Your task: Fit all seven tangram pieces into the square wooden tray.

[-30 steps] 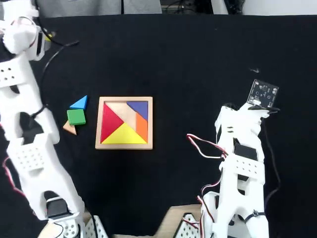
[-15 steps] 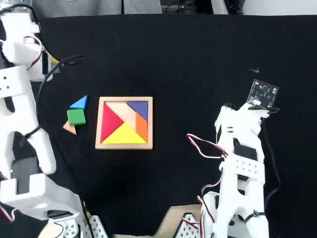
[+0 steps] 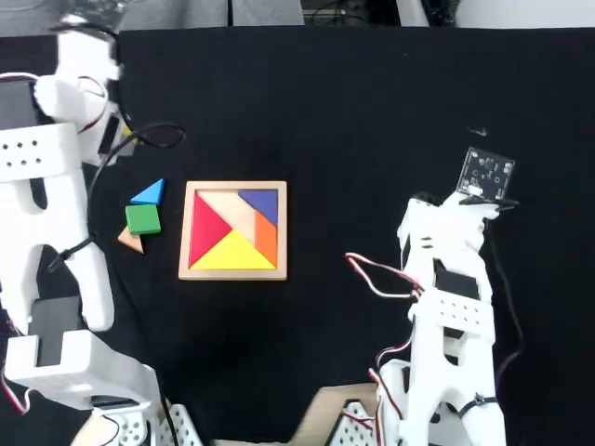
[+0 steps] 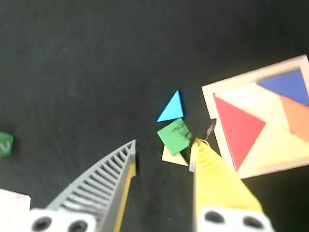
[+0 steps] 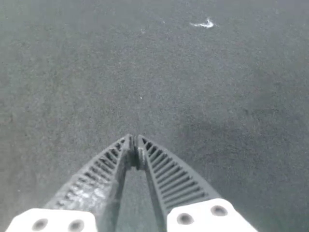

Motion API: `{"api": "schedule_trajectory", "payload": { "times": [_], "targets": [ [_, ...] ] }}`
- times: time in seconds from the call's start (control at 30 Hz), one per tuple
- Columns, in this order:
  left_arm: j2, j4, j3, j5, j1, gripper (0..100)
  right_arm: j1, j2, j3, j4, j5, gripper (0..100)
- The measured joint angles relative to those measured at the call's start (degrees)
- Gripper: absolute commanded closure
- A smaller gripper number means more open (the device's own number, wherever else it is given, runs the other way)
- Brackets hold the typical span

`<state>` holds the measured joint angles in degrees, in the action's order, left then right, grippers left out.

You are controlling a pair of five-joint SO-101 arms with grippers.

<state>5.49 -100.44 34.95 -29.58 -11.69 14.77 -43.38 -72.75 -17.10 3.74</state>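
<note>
Two tools well apart: left tool [image 4: 164, 143] open above green square [image 4: 175, 136], right tool [image 5: 134, 138] closed over black cloth [image 5: 203, 72].

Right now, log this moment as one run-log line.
wooden tray: four pieces in | loose beside tray: blue triangle, green square, tan triangle | left gripper: open, empty | right gripper: shut, empty

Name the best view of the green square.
Left wrist view: the green square is large, touching a tan triangle. High view shows it small, beside the tray. Right wrist view faces black cloth.
</note>
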Motion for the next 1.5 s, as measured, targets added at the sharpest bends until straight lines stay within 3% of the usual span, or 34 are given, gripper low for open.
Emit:
{"api": "schedule_trajectory", "payload": {
  "times": [0.33, 0.5, 0.57, 0.67, 0.87, 0.97, 1.07, 1.3, 1.5],
  "targets": [
    [0.0, 0.0, -4.1, -19.1, 3.3, 81, 0.0, 0.0, 0.0, 0.0, 0.0, 98.4],
    [0.0, 0.0, -4.1, -18.3, 3.4, 81, 0.0, 0.0, 0.0, 0.0, 0.0, 98.4],
    [0.0, 0.2, -4.1, -13.7, 3.4, 85, 0.0, 0.0, 0.0, 0.0, 0.0, 98.4],
    [0.0, 1.3, -4.1, -0.6, 2.5, 92, 0.0, 0.0, 0.0, 0.0, 0.0, 98.4],
    [-1.1, 1.4, -4.1, 39.3, 0.8, 93, 0.0, 0.0, -0.1, 0.0, 0.0, 98.4],
    [-2.1, 1.1, -4.1, 54.1, 0.7, 93, 0.0, 0.0, -0.1, 0.0, 0.0, 98.4],
    [-2.9, 1.1, -4.1, 59.8, 0.7, 91, 0.0, 0.0, -0.1, 0.0, 0.0, 98.4],
    [-3.1, 0.9, -4.0, 65.6, 0.7, 66, -0.2, 0.0, -0.1, 0.0, 0.0, 98.4],
    [-3.1, 0.0, -4.0, 73.0, 0.7, 66, -0.2, 0.0, -0.1, 0.0, 0.0, 98.4]
  ]
}}
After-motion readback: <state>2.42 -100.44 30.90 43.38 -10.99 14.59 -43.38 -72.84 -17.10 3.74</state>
